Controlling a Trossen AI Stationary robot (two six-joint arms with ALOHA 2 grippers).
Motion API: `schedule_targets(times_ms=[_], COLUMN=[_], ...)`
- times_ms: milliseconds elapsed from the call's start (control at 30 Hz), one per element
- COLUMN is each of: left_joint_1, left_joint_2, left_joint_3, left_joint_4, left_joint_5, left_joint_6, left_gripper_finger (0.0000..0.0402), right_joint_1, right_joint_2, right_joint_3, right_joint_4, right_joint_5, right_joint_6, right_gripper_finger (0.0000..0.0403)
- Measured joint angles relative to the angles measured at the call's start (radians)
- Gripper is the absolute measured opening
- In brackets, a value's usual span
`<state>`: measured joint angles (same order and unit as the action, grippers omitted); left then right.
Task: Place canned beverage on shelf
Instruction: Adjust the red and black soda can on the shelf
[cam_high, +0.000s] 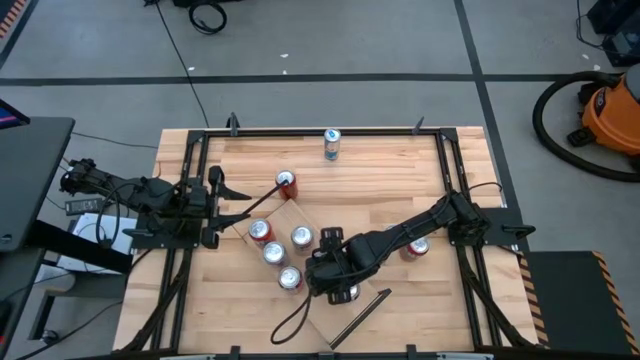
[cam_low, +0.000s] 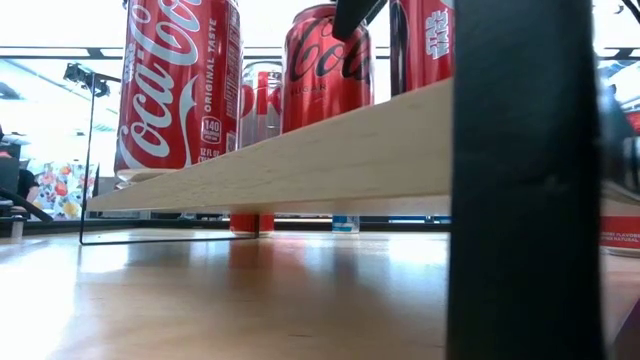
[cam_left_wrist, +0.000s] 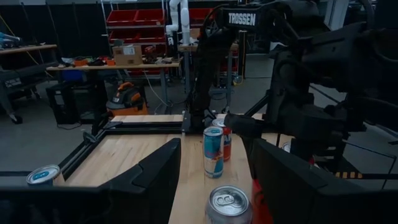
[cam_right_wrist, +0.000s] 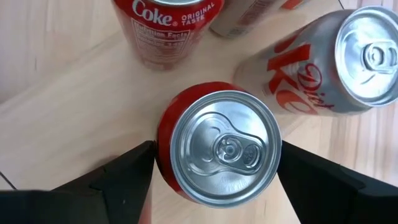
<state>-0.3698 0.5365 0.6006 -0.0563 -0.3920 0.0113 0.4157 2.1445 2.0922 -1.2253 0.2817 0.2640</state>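
The shelf (cam_high: 292, 214), a pale wood plank, lies slantwise on the table's middle and carries several upright cans (cam_high: 275, 253). It also shows in the low view (cam_low: 350, 150). My right gripper (cam_high: 340, 285) hangs over the plank's near end, shut on a red can (cam_right_wrist: 217, 146) with a silver top. A Diet Coke can (cam_right_wrist: 339, 62) and a Coke can (cam_right_wrist: 168, 31) stand close by on the plank. My left gripper (cam_high: 258, 203) is open at the table's left and touches nothing. A silver-topped can (cam_left_wrist: 227, 202) stands just ahead of its fingers. My right gripper pinches the red can between its two fingers (cam_right_wrist: 124, 180), on opposite sides of the wall just below the top rim (cam_right_wrist: 163, 155). The fingers come from above, pointing down. The can is upright. Whether its base rests on the plank, I cannot tell.
A blue can (cam_high: 331, 143) stands alone near the table's far edge. A red can (cam_high: 287, 183) stands at the plank's far end, and another can (cam_high: 418, 247) stands under my right arm. A black rod (cam_high: 362, 312) sticks out at the plank's near end. An orange vacuum (cam_high: 610, 115) sits on the floor.
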Motion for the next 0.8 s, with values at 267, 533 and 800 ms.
schedule_targets(times_ms=[267, 533, 800], left_joint_1=[0.0, 0.0, 0.0], left_joint_2=[0.0, 0.0, 0.0], left_joint_3=[0.0, 0.0, 0.0], left_joint_4=[0.0, 0.0, 0.0], left_joint_5=[0.0, 0.0, 0.0], left_joint_6=[0.0, 0.0, -0.001], left_gripper_finger=[0.021, 0.021, 0.021], right_joint_1=[0.0, -0.001, 0.002], right_joint_2=[-0.002, -0.004, -0.005], right_joint_3=[0.0, 0.002, 0.002], right_joint_4=[-0.011, -0.029, 0.023], right_joint_5=[-0.019, -0.025, -0.087], right_joint_6=[0.049, 0.055, 0.051], right_gripper_finger=[0.0331, 0.0331, 0.0331])
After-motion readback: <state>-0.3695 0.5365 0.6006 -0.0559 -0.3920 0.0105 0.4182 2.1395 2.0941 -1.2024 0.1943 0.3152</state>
